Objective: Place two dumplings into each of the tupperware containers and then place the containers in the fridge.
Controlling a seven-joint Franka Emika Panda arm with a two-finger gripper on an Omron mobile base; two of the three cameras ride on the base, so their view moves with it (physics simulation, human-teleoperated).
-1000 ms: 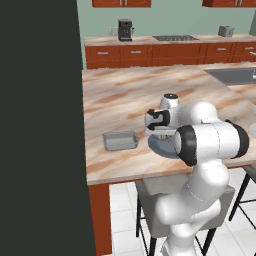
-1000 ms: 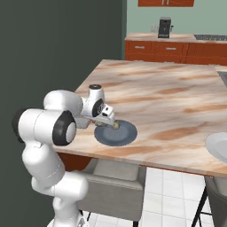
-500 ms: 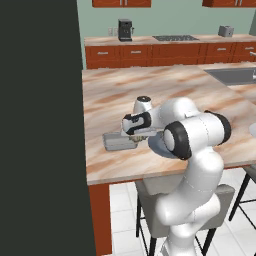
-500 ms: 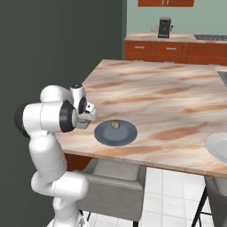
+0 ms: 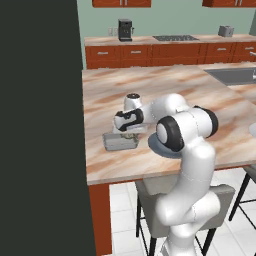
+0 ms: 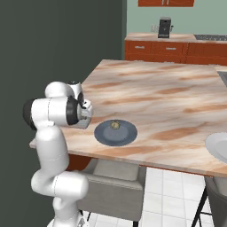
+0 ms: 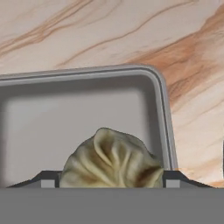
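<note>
Low in my hand view, the end effector (image 7: 111,180) grips a crinkled tan dumpling (image 7: 113,159) between its fingertips, jaws spread wide around it, over a grey tupperware container (image 7: 83,109) on the marble counter (image 7: 175,39). Mid-frame in the right base view, another dumpling (image 6: 115,125) sits on a round grey plate (image 6: 115,133).

Tray (image 7: 78,109) floor bare beyond dumpling (image 7: 111,159) (low walls); counter (image 7: 192,96) open.
</note>
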